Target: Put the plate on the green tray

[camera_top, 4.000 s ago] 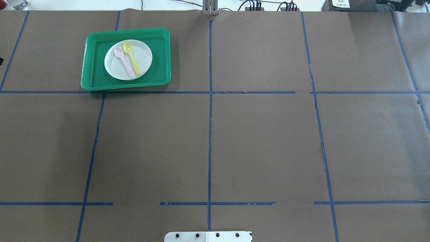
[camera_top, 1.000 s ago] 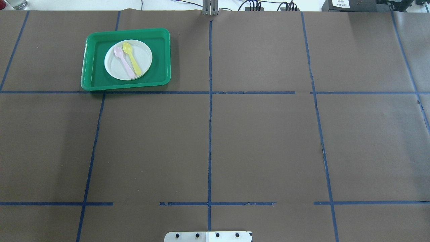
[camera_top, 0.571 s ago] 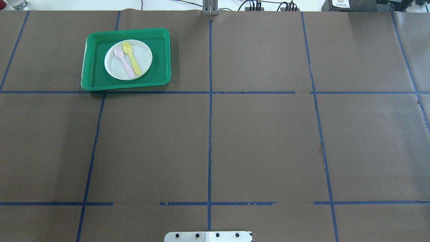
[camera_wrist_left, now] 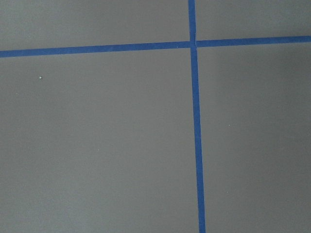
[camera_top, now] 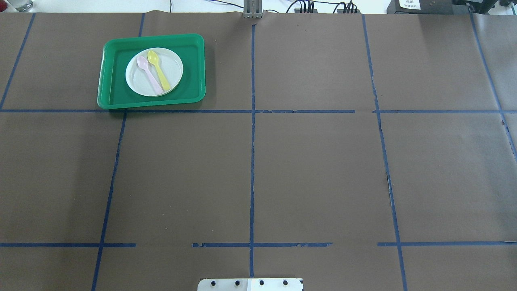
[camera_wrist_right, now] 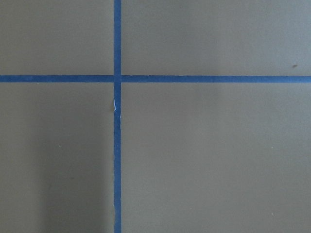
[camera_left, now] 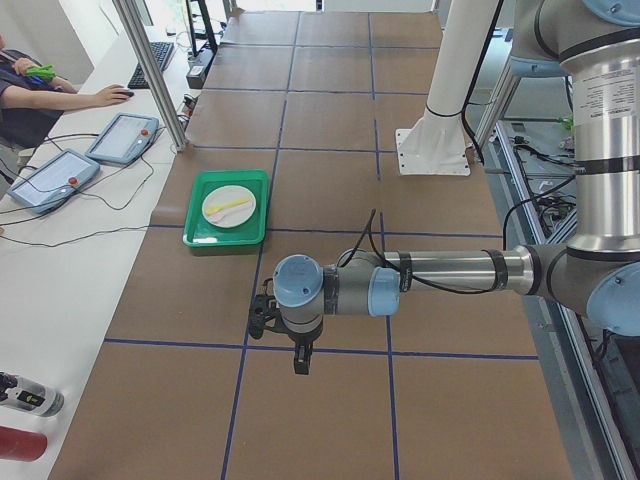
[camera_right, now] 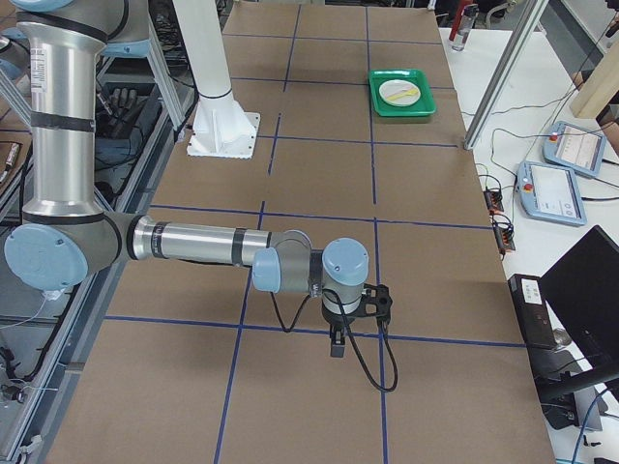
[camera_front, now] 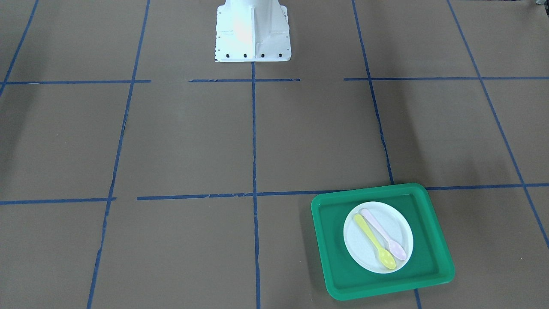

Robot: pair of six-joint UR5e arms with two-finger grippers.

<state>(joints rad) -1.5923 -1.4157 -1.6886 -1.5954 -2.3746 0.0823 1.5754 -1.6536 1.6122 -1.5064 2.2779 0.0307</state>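
On the robot's far left of the brown paper-covered surface, the small round white plastic plate lies flat inside the large green plastic tray, w/ a pink plastic spoon & a yellow plastic spoon on it. Nothing's shifted over the last few secs. The left arm & right arm hang over bare paper, well apart from the tray. Left jaws, right jaws: can't tell from here if wide or narrow. Looks to me like the job's done; no move needed.
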